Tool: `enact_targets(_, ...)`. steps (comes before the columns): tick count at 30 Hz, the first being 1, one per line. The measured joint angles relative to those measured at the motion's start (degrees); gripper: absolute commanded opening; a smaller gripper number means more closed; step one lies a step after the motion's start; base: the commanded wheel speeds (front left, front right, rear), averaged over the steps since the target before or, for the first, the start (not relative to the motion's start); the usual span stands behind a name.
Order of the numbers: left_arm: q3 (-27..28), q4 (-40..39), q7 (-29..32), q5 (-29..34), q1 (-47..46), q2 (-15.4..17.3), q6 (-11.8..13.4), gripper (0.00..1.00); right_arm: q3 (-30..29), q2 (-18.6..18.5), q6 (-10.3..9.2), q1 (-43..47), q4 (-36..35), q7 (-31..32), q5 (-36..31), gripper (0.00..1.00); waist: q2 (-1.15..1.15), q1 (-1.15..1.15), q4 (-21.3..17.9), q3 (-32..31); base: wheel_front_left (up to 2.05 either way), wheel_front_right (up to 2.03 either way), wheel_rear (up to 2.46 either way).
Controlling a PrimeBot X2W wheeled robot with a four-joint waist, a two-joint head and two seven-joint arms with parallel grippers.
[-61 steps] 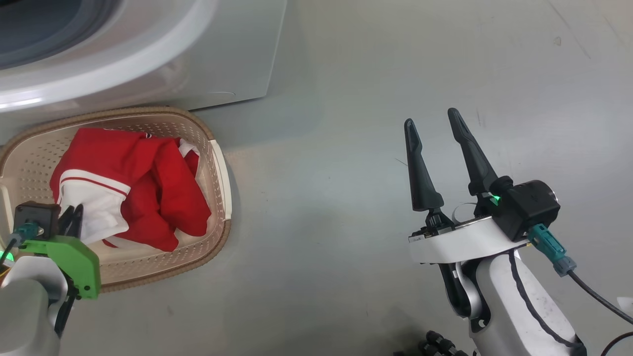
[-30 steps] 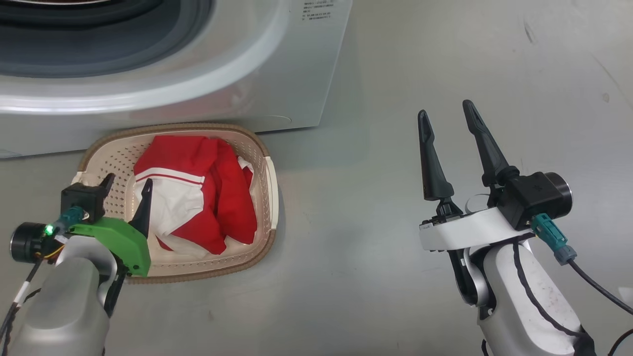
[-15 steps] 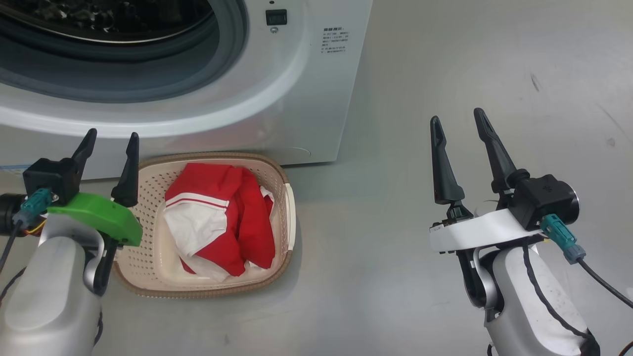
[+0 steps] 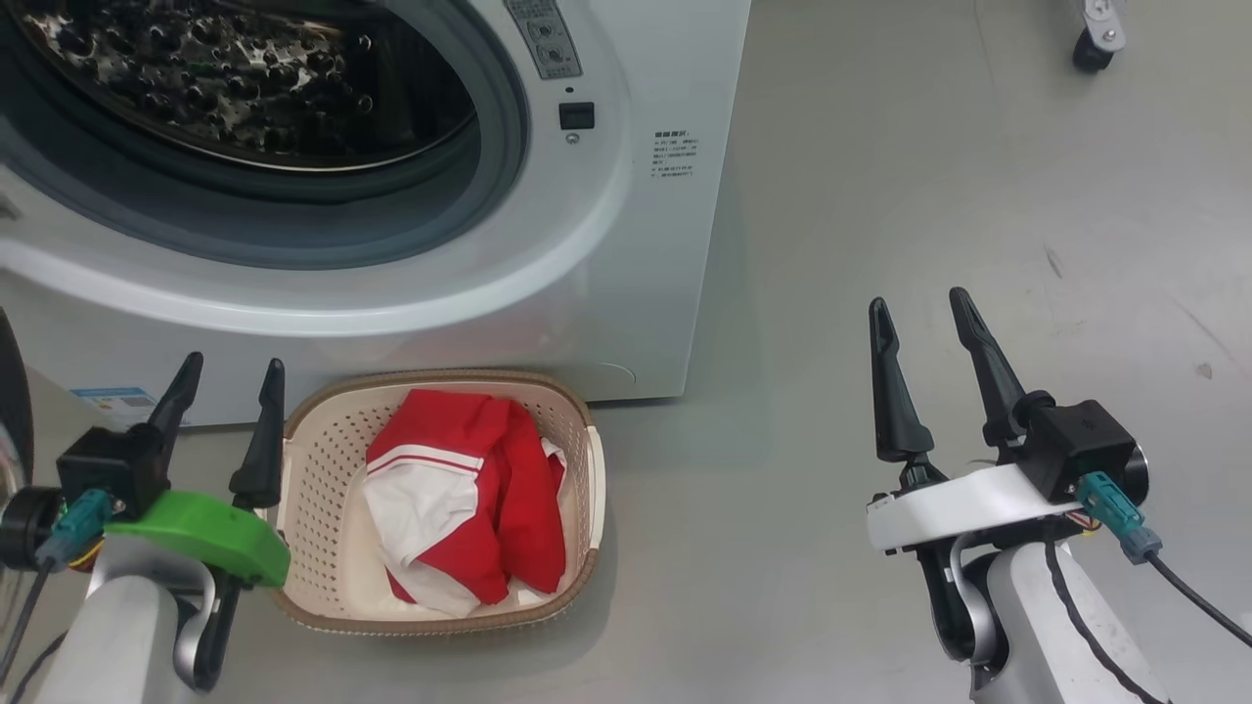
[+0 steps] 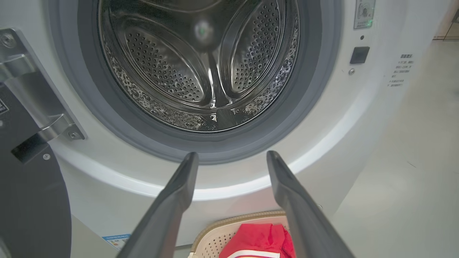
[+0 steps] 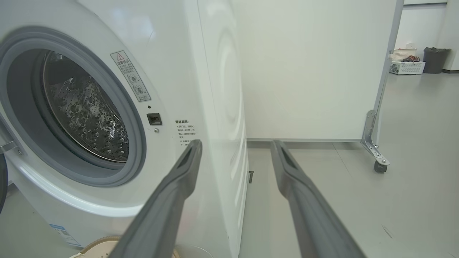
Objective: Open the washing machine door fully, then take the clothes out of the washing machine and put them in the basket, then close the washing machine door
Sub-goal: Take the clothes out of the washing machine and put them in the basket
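While both arms reach forward side by side, I see my left end effector [image 4: 236,362] and right end effector [image 4: 917,298] released, empty; the clothes [image 4: 460,508] lie in the basket [image 4: 430,377] before the open washing machine [image 4: 626,244].

drum [image 5: 200,64]: glossy perforated steel | basket [image 4: 323,469]: matt perforated plastic

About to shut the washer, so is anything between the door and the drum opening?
Nothing visible does: the drum looks empty, and the clothes lie in the basket below it. The left gripper itself may sit in the swing of the door.
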Motion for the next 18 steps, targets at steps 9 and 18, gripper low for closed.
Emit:
enact_targets(9,1.7,-3.1,0.0,0.3,6.2,-1.2,0.0,1.0,-0.7,0.0,0.75,2.5,0.3,0.0,0.2,1.0,0.0,0.0,0.7,-3.6,0.0,0.0,0.0)
enact_targets(18,3.7,-7.2,0.0,0.4,10.7,-2.2,0.0,1.0,-1.3,0.1,1.27,3.8,0.1,0.0,0.7,1.0,0.0,0.0,0.8,-5.4,0.0,0.0,0.0)
